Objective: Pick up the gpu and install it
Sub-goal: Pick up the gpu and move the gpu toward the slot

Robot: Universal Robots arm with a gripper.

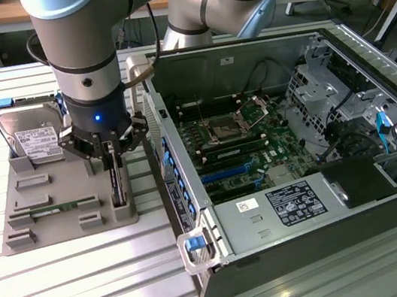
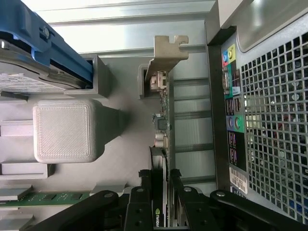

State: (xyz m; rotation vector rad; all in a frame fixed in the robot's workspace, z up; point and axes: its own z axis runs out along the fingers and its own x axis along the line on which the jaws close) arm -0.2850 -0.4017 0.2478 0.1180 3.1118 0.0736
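The gpu (image 1: 117, 185) is a thin dark card standing on edge in a slot of the grey holder tray (image 1: 66, 225), at the tray's side nearest the computer case. In the wrist view the gpu (image 2: 161, 126) runs away from the camera, with its silver bracket (image 2: 166, 54) at the far end. My gripper (image 1: 112, 158) is directly above the card. Its two black fingers (image 2: 144, 208) press against both faces of the card's near end, so the gripper (image 2: 160, 195) is shut on the gpu. The card still sits in the holder.
A silver hard drive (image 1: 32, 134) with a white label stands at the tray's back, and a green memory stick (image 1: 52, 210) lies in the tray. The open computer case (image 1: 195, 218) stands at the exterior view's right, with its motherboard slots (image 1: 225, 173) exposed and its perforated rear panel (image 2: 274, 125) beside the gpu.
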